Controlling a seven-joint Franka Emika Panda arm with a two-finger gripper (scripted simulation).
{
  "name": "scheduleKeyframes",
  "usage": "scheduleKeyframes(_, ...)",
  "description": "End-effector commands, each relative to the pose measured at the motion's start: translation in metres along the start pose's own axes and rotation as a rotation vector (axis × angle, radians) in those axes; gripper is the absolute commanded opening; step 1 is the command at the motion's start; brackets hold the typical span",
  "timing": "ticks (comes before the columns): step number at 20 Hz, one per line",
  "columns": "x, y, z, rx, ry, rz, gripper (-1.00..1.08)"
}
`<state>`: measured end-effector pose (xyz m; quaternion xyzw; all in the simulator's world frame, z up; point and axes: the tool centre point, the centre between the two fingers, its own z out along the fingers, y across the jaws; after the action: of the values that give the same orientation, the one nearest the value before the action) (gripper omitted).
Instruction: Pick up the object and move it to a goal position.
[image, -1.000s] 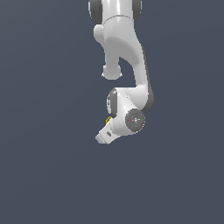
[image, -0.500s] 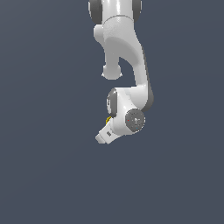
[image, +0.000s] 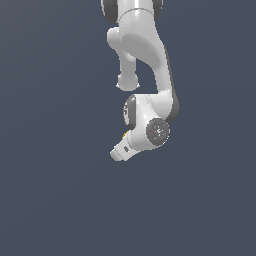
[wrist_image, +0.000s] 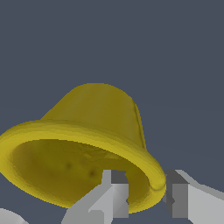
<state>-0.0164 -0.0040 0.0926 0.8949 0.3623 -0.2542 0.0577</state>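
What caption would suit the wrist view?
Mustard-yellow flared-rim cup tilted open toward the camera, its rim wall between the two grey fingers of the gripper.

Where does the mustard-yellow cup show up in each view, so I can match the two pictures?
Exterior view: only a yellow speck of the cup shows, beside the arm's lowest white link, near centre.
Wrist view: the cup fills the middle, flared rim nearest the camera.
Shared landmark: the gripper, one finger inside the rim, one outside.

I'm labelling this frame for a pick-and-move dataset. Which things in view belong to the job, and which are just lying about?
Part of the job:
- mustard-yellow cup, flared rim toward the wrist camera, only a yellow sliver in the exterior view
- gripper, one finger inside the rim, the other outside

Lying about:
- nothing else visible; only the white arm and plain grey background
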Motion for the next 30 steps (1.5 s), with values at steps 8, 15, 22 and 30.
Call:
scheduleKeyframes(8,-0.032,-0.032,-0.072,-0.003,0.002,-0.001,-1.0)
scheduleKeyframes(15,-0.065,-0.064,-0.143,-0.003,0.002,-0.001,-1.0)
scheduleKeyframes(22,-0.096,-0.095,-0.212,-0.002,0.003,-0.002,-1.0)
scheduleKeyframes(30,-0.128,-0.126,-0.285,-0.001,0.003,-0.002,-1.0)
